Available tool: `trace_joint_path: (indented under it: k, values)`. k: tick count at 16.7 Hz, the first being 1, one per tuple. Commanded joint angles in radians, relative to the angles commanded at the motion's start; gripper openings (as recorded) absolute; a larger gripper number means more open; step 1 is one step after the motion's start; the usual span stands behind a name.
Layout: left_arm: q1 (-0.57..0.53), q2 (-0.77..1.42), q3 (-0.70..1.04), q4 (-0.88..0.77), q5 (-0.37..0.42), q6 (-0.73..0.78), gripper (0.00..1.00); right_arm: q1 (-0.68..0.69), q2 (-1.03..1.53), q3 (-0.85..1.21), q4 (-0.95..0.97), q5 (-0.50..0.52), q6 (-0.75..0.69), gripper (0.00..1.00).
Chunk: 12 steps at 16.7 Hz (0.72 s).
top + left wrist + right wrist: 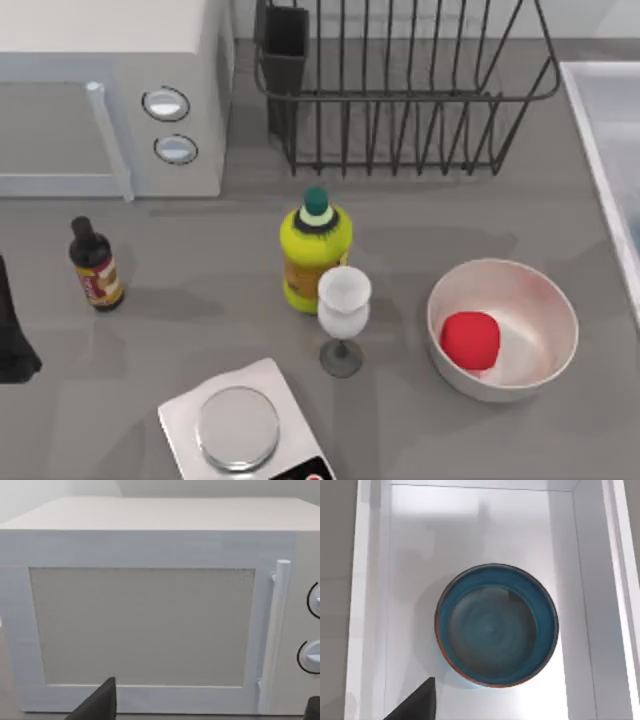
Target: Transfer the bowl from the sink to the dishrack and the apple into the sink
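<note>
The teal-blue bowl (pixel 496 624) lies upright on the floor of the white sink (pixel 370 605), straight below my right gripper (pixel 530 700). That gripper hovers above it, open and holding nothing, with one dark finger (pixel 415 705) showing. The sink's pale rim (pixel 600 130) runs along the table's right edge. The red apple (pixel 470 339) rests inside a pale white bowl (pixel 540 300) at the front right. The black wire dishrack (pixel 400 90) stands at the back with its utensil cup (pixel 284 50) at its left corner. My left arm (pixel 12 340) is parked at the left edge, its gripper (pixel 212 700) open and facing the microwave.
A white microwave (pixel 110 90) fills the back left. A yellow bottle with a green cap (pixel 315 255) and a wine glass (pixel 343 315) stand mid-table. A small dark sauce bottle (pixel 96 265) is at the left and a kitchen scale (pixel 240 425) at the front.
</note>
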Motion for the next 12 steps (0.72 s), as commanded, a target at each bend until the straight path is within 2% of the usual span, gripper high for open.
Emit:
trace_joint_path:
  k: [7,12]
  values:
    - [0.000,0.000,0.000,0.000,0.000,0.000,1.00,-0.095,0.645,0.585,-0.313,-0.008,-0.091,1.00]
    - [0.000,0.000,0.000,0.000,0.000,0.000,1.00,-0.137,0.929,0.841,-0.450,-0.011,-0.131,1.00]
